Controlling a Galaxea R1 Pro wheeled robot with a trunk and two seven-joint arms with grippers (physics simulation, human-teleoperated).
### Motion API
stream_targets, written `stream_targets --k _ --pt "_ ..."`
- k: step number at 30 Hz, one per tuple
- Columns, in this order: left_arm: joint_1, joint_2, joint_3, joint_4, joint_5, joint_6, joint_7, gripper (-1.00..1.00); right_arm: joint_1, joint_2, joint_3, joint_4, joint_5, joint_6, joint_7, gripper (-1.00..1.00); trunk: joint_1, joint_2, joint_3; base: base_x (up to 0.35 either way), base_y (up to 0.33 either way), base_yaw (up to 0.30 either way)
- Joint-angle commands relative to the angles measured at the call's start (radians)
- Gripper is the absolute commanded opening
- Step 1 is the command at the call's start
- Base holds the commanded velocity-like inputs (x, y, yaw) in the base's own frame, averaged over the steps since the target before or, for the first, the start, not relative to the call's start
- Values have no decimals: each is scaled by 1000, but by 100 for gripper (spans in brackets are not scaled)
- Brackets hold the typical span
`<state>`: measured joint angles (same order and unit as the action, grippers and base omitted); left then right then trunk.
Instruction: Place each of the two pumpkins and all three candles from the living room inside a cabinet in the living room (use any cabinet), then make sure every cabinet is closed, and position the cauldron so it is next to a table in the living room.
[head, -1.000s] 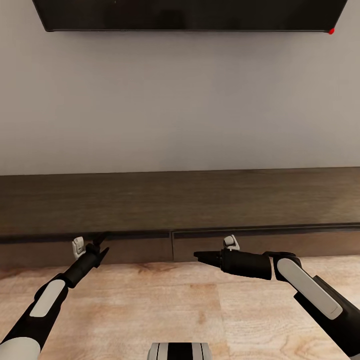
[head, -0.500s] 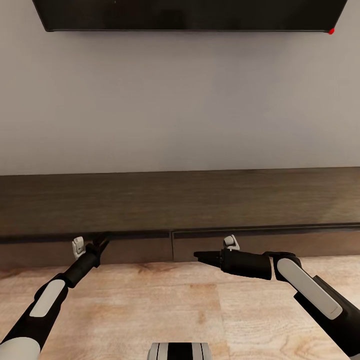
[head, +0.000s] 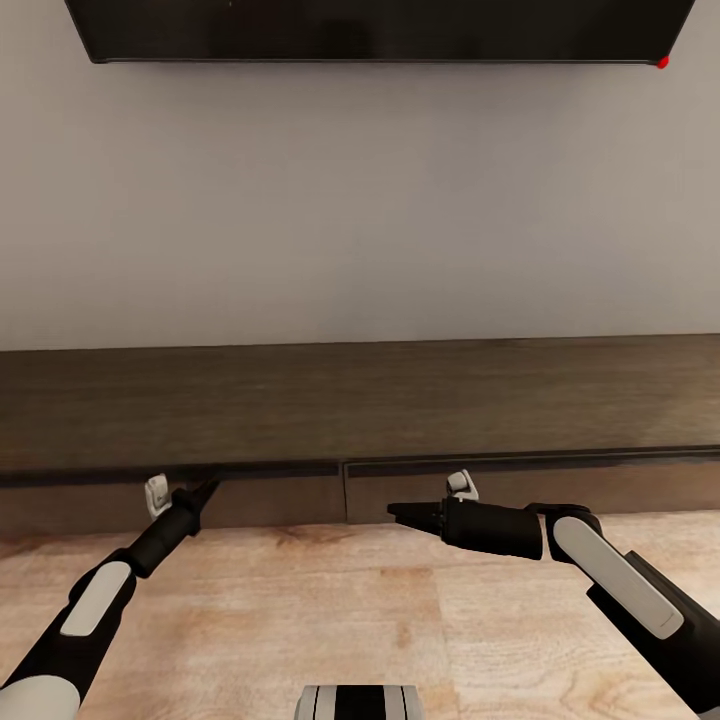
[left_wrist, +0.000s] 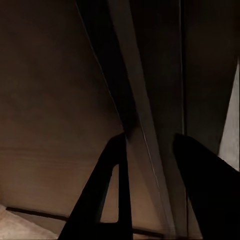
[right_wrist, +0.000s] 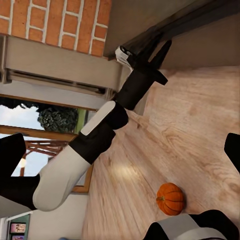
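The long dark-brown cabinet (head: 360, 410) is seen along the pale wall, its flat top bare and its two drawer fronts shut, with the seam between them near the middle of the front. A black television (head: 380, 30) is mounted on the wall above it.

The left gripper (head: 203, 488) is held at the top edge of the left drawer front, just under the cabinet's overhanging top. In the left wrist view its fingers (left_wrist: 107, 190) are seen parted, with the lip of the drawer edge running between them; whether the edge is touched cannot be told.

The right gripper (head: 398, 513) is pointed sideways toward the left arm, low in front of the right drawer front and above the wooden floor (head: 330, 610). Whether its fingers are apart or together cannot be told.

In the right wrist view a pumpkin (right_wrist: 170, 198) is seen lying on the floor, well apart from the cabinet front, with a window (right_wrist: 30, 130) and a brick wall (right_wrist: 55, 25) beyond.
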<state>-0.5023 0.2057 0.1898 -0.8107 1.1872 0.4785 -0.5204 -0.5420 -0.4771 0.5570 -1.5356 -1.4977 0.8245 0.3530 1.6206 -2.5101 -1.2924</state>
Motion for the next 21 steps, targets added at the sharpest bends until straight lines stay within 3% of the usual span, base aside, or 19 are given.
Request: stream_targets --k 1,7,21 --pt "-1 0 2 -8 23 16 -28 -100 -1 0 1 1 2 1 4 100 0 0 -1 0 0 0" --pt "-1 -1 2 -4 -16 15 -74 -100 -1 1 1 3 2 1 4 100 0 0 -1 0 0 0" --pt "-1 -3 3 -2 -21 15 -75 -100 -1 2 1 4 2 1 4 100 0 0 -1 0 0 0"
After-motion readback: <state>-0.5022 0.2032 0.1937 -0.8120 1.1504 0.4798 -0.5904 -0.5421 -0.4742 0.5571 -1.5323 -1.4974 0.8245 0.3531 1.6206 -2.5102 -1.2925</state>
